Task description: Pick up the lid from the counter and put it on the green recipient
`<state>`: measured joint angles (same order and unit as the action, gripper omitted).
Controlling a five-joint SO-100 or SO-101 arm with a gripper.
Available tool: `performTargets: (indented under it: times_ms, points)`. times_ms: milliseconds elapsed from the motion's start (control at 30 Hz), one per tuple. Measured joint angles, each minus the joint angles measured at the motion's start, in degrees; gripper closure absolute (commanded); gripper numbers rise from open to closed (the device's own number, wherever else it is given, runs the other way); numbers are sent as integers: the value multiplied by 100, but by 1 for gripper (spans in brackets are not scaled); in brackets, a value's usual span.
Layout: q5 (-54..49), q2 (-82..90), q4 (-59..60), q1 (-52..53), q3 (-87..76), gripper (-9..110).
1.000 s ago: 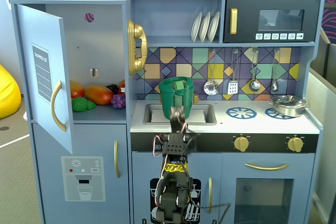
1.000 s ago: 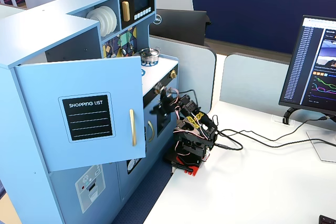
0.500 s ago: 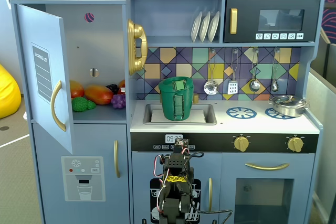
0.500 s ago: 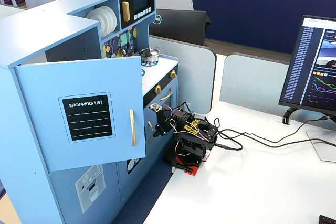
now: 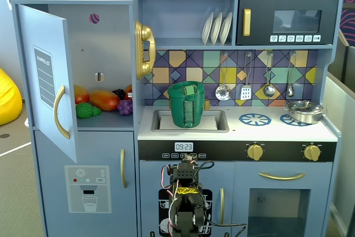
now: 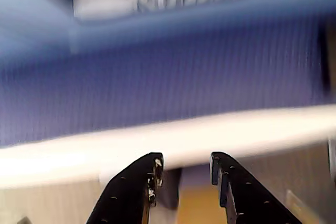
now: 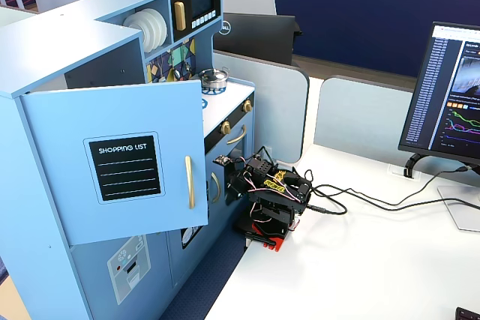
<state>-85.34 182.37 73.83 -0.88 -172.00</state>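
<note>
The green recipient, a tall dark green pot with a strap handle facing the camera, stands in the sink of the toy kitchen. No lid seems to lie on the pot's top; no lid shows on the counter. My arm is folded low in front of the kitchen's lower doors, well below the pot, and also shows in a fixed view. In the blurred wrist view my gripper has its black jaws a little apart with nothing between them.
A shiny steel pot sits on the right burner, next to a blue burner ring. The fridge door hangs open with toy fruit inside. A monitor and cables are on the white desk.
</note>
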Motion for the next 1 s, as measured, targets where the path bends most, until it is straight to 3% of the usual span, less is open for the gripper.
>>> performTargets:
  times_ms: [1000]
  points:
    - [-97, 18, 334, 35, 0, 100]
